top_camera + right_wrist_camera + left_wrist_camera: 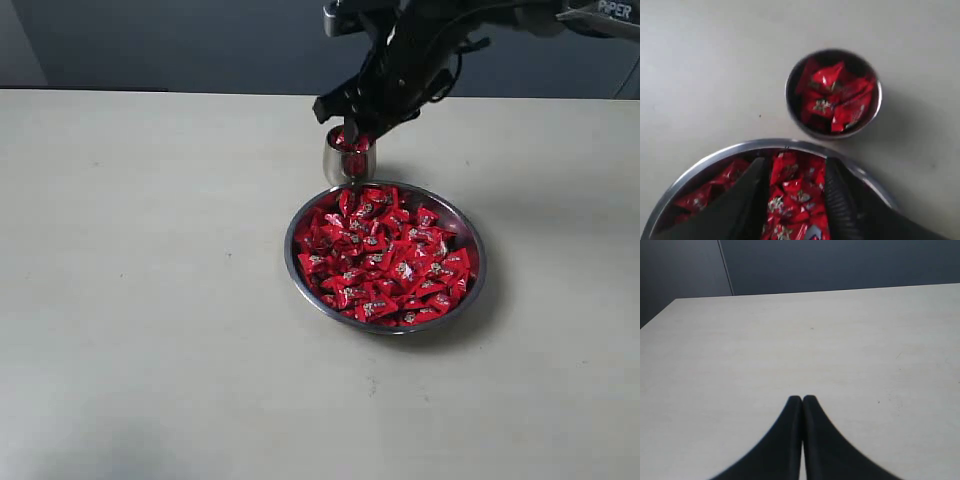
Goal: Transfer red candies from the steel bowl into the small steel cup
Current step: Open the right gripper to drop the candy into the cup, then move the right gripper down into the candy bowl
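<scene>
The steel bowl [296, 225] sits right of centre on the table, heaped with red candies [385, 255]. Just behind it stands the small steel cup [340, 170], holding several red candies [832, 95]. My right gripper [352, 130] hangs over the cup and the bowl's far rim. In the right wrist view this gripper [794, 167] is open, with nothing gripped; the bowl's candies [795, 192] lie below the gap and the bowl rim [715, 157] curves under the fingers. My left gripper [802, 399] is shut on nothing above bare table, and does not show in the exterior view.
The pale table [150, 300] spreads wide to the left of and in front of the bowl. A dark wall [180, 40] runs behind the table's far edge. The right arm [480, 20] comes in from the upper right.
</scene>
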### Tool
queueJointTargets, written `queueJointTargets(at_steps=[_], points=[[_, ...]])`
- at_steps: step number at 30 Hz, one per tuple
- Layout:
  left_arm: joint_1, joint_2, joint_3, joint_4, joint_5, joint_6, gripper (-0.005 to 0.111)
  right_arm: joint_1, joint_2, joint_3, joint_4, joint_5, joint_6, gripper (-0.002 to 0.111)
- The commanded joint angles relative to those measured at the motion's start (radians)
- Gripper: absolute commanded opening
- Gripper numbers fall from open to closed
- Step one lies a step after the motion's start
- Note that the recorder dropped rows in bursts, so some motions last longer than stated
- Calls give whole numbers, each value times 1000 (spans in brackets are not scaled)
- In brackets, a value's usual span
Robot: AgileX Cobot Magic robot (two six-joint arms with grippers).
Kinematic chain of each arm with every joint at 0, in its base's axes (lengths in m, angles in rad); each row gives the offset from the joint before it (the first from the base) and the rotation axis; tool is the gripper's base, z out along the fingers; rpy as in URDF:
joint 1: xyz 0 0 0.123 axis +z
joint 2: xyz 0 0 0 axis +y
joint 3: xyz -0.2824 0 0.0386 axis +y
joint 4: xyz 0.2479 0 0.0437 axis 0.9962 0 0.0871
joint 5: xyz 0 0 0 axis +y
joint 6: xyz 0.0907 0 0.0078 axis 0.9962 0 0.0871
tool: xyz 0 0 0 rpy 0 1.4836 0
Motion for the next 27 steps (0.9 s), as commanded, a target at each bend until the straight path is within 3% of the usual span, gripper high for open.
queueJointTargets(at_steps=[1, 8, 19, 27], points=[[-7, -5, 5, 2, -8, -1, 0, -5, -119, 207, 15, -139, 3, 37], [-7, -5, 5, 2, -8, -1, 0, -5, -261, 452, 45, -287, 26, 37], [-7, -5, 5, 2, -8, -1, 0, 28, -203, 469, 175, -196, -37, 37], [-7, -5, 5, 2, -8, -1, 0, 104, -200, 469, 291, -167, -410, 37]])
